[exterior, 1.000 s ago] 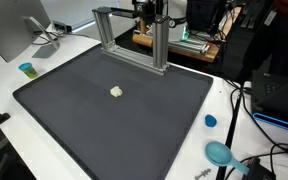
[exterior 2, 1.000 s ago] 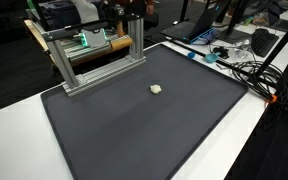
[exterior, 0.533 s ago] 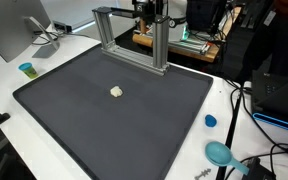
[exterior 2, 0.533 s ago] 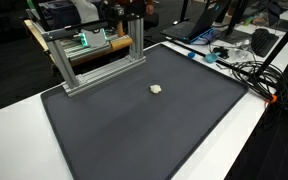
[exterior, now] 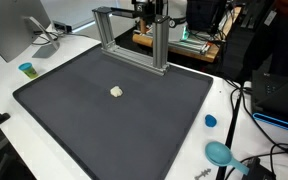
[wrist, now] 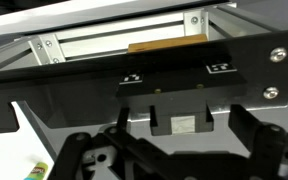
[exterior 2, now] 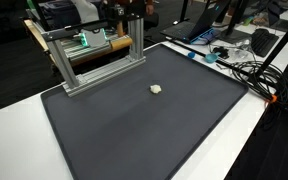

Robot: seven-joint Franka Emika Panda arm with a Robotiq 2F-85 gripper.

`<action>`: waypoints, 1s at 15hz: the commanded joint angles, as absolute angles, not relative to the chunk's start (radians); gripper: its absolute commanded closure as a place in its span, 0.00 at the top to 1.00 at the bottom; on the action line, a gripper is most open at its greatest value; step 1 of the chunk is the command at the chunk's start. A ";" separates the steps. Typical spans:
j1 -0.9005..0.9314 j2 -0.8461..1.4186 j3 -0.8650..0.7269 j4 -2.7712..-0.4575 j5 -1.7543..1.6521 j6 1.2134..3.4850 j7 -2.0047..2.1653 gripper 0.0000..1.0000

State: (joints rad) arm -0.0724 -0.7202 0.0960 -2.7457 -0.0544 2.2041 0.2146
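Note:
My gripper (wrist: 182,128) fills the lower part of the wrist view. Its two dark fingers stand far apart with a dark block showing between them but not held, so it is open and empty. It faces a dark panel (wrist: 144,70) and an aluminium rail (wrist: 114,40) close ahead. In exterior view 2 it hangs high at the back, above the aluminium frame (exterior: 134,38) (exterior 2: 94,55), with only its dark lower end in view (exterior: 149,10) (exterior 2: 124,12). A small white lump (exterior: 116,91) (exterior 2: 156,88) lies alone on the black mat (exterior: 94,125) (exterior 2: 144,130), far from the gripper.
A small blue-green cup (exterior: 26,69) stands beside the mat near a monitor (exterior: 9,30). A blue cap (exterior: 210,121), a teal scoop (exterior: 220,153) and cables (exterior: 249,110) lie on the white table. More cables and devices (exterior 2: 239,55) lie beside the mat.

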 commanded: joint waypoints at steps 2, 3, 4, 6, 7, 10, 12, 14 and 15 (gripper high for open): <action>-0.075 -0.722 0.118 -2.743 -0.095 2.214 0.228 1.00; -0.063 -0.725 0.108 -2.743 -0.083 2.214 0.212 1.00; -0.060 -0.726 0.106 -2.743 -0.078 2.215 0.212 1.00; -0.050 -0.723 0.094 -2.743 -0.066 2.218 0.197 1.00; -0.044 -0.720 0.083 -2.743 -0.058 2.223 0.185 1.00; -0.035 -0.720 0.060 -2.743 -0.048 2.222 0.155 1.00; -0.025 -0.724 0.044 -2.743 -0.039 2.219 0.129 1.00; -0.010 -0.725 0.031 -2.743 -0.026 2.217 0.105 1.00; -0.006 -0.729 0.032 -2.743 -0.029 2.212 0.102 1.00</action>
